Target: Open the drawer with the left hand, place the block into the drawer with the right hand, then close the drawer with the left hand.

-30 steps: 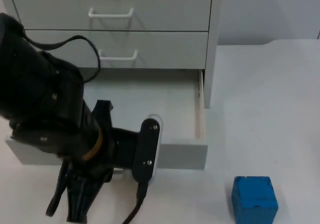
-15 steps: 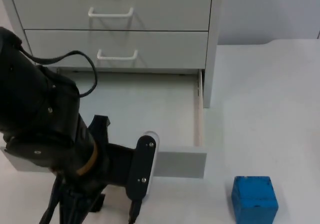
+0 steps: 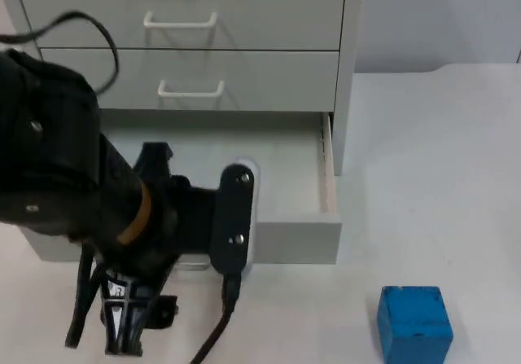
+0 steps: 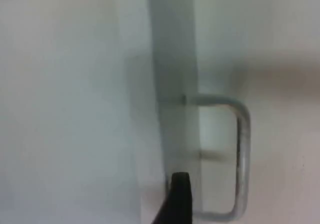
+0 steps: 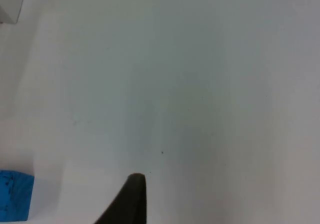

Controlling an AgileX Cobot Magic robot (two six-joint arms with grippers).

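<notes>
The cabinet's bottom drawer stands pulled out, and its pale inside holds nothing. My left arm hangs over the drawer's front and hides part of the handle in the top view. In the left wrist view the metal handle stands free, with the left gripper's fingertip beside the drawer's front panel; the gripper is open and holds nothing. The blue block lies on the table, to the right of the drawer and nearer the front. My right gripper is open above bare table, its fingertip well apart from the blue block.
The white cabinet fills the back left, with two shut drawers above the open one. The white table stretches to the right of the cabinet. A grey wall stands behind it.
My left gripper has come off the handle and opened. The left arm shifted over the drawer's front, and the drawer slid back a little from its farthest pull. The block stayed put.
</notes>
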